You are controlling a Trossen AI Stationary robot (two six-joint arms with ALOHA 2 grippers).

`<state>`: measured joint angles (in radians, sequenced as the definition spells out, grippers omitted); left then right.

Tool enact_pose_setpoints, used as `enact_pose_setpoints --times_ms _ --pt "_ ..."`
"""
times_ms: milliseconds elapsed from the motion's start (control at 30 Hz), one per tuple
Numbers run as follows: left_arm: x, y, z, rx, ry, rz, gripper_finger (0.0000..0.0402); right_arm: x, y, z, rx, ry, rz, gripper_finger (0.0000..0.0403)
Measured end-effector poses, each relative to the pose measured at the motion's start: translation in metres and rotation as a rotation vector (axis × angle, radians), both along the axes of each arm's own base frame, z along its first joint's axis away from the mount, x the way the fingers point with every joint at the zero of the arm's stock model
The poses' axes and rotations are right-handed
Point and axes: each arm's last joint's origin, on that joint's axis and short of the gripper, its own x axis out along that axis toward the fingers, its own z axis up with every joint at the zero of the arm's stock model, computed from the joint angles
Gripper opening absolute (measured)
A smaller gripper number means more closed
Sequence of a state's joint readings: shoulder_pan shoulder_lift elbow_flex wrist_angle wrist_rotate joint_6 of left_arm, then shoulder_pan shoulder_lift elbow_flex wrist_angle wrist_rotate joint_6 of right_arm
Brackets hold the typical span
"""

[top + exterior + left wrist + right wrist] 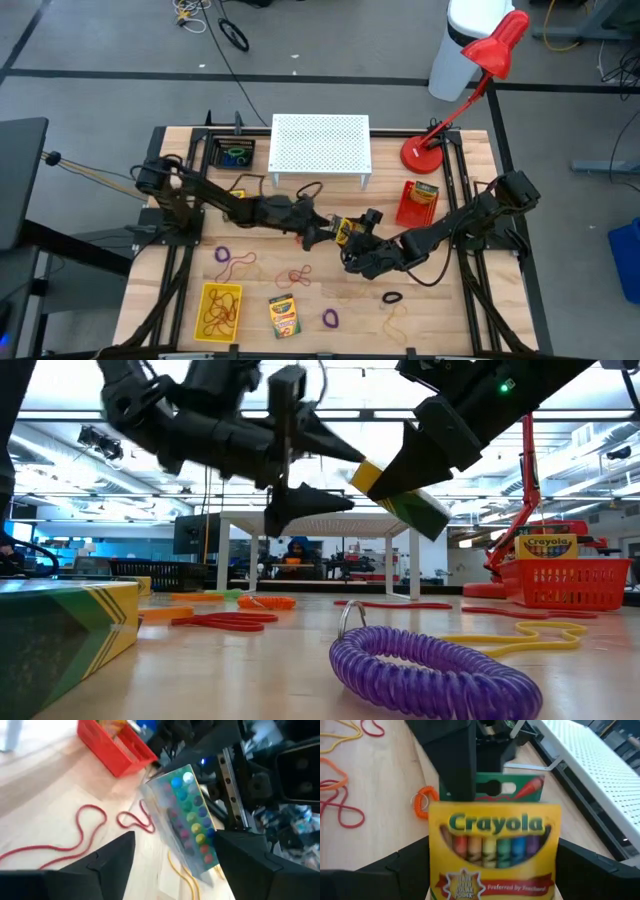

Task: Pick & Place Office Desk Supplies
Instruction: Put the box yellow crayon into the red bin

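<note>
Right hand (425, 465) grips a crayon box (492, 847) labelled "Crayola", above table (450, 310) centre; left hand (305, 475), at its 9 o'clock, stands spread wide.

The high view looks straight down on the whole table (150, 300) from well above. The low view sits at table height, looking level across it into the room. Each wrist view looks closely at one crayon box (492, 847), which all four views share.
</note>
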<state>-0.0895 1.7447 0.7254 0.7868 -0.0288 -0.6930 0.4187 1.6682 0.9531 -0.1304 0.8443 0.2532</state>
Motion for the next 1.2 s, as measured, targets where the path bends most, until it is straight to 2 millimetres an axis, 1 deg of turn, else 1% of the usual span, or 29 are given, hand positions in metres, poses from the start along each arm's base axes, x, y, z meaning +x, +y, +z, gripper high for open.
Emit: enact_pose_setpoints --times_ms 67,133,233,300,633,733,867,967,1067,1200 --pt "0.011 -0.002 0.010 0.023 0.014 -0.032 0.0289 0.002 -0.003 0.000 0.008 0.001 -0.006 0.0347" --pt "0.019 -0.003 0.019 0.056 0.051 -0.026 0.0289 0.003 -0.007 0.000 0.007 -0.005 -0.018 0.0347" --pt "0.027 -0.003 0.025 0.101 0.124 -0.010 0.0280 0.003 -0.007 0.001 -0.007 0.000 -0.014 0.0347" --pt "0.030 -0.003 0.029 0.115 0.134 -0.008 0.0269 0.003 -0.006 0.001 -0.017 -0.001 -0.014 0.0347" --pt "0.030 -0.003 0.029 0.099 0.155 0.013 0.0187 0.003 -0.006 0.001 -0.011 -0.007 -0.007 0.0347" --pt "0.030 -0.004 0.029 0.101 0.156 0.009 0.0168 0.003 -0.006 0.001 -0.012 -0.007 -0.007 0.0347" --pt "0.030 -0.004 0.029 0.104 0.157 0.008 0.0157 0.004 -0.005 0.002 -0.005 -0.016 -0.014 0.0347" --pt "0.029 -0.004 0.031 0.121 0.152 0.003 0.0155 0.004 -0.005 0.002 0.024 -0.056 -0.056 0.0351" --pt "0.027 -0.001 0.038 0.157 0.147 -0.007 0.0154 0.002 0.000 0.005 0.031 -0.094 -0.063 0.0366" --pt "0.020 -0.001 0.049 0.215 0.151 -0.021 0.0151 -0.001 0.013 0.012 0.007 -0.118 -0.054 0.0393"
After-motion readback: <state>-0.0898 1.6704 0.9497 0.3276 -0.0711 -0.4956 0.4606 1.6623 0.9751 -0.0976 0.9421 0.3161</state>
